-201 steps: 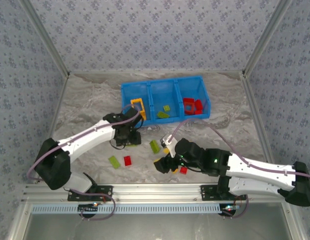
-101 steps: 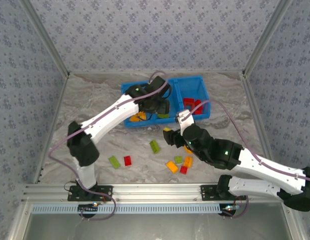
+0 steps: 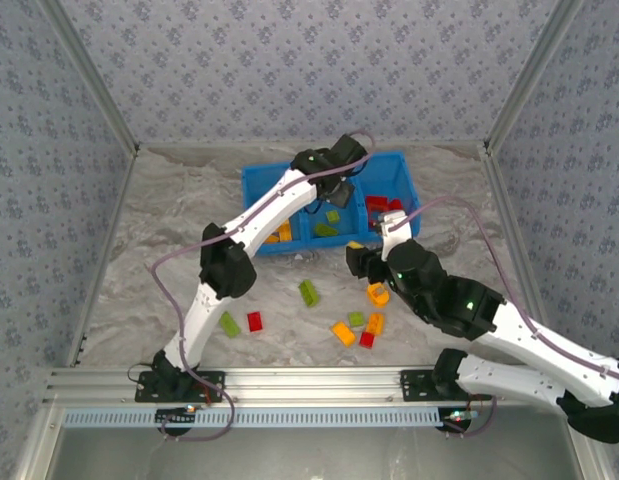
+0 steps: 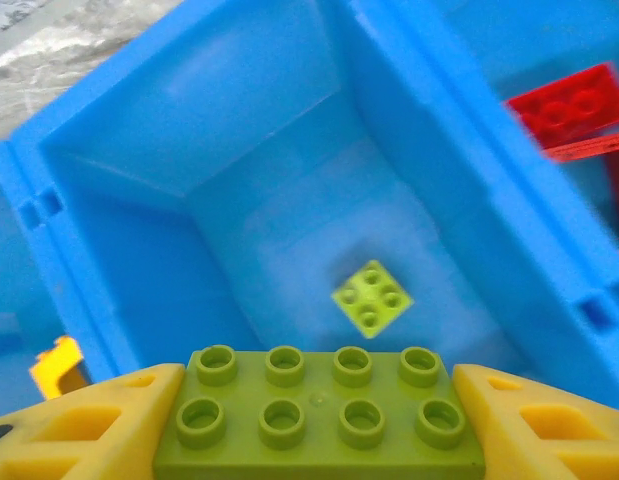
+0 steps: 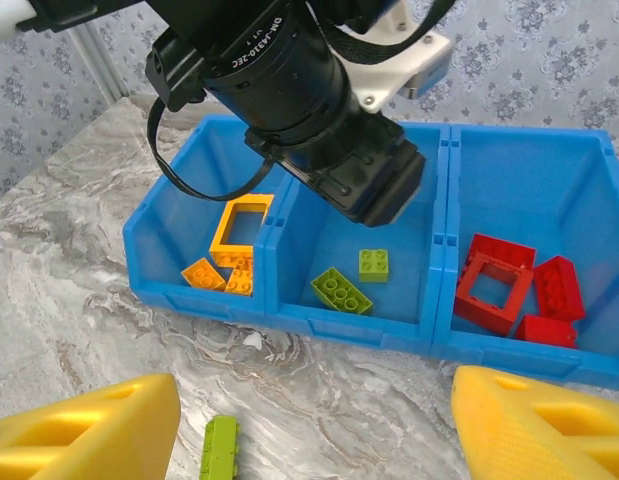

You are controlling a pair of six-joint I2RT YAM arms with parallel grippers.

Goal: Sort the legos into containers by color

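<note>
Bricks of this sort are light, stiff, hard plastic with smooth sides, so we judge that a modest squeeze across two opposite flat faces holds them best. A pinch over the studs or on a corner could let one squirt out.

The left gripper (image 4: 319,435) has that kind of hold. Its yellow fingers (image 4: 89,425) are closed on the short ends of a lime green two-by-four studded brick (image 4: 319,400), with the studs facing the wrist camera. The brick is above the middle compartment (image 4: 289,220) of the bright blue three-compartment plastic bin (image 5: 349,325). On that compartment's floor lie a small square lime brick (image 4: 371,297) and, seen from the right wrist, a longer lime brick (image 5: 339,290).

The left compartment holds orange pieces, among them an open orange rectangular frame (image 5: 241,222). The right one holds red bricks (image 5: 554,285) and a red frame (image 5: 487,285).

The right gripper (image 5: 317,400) hangs spread wide with nothing between its fingers, over the marbled table (image 3: 169,230) on the near side of the bin. Several loose bricks in orange, lime and red (image 3: 342,332) lie on the near part of the table, not yet sorted.
</note>
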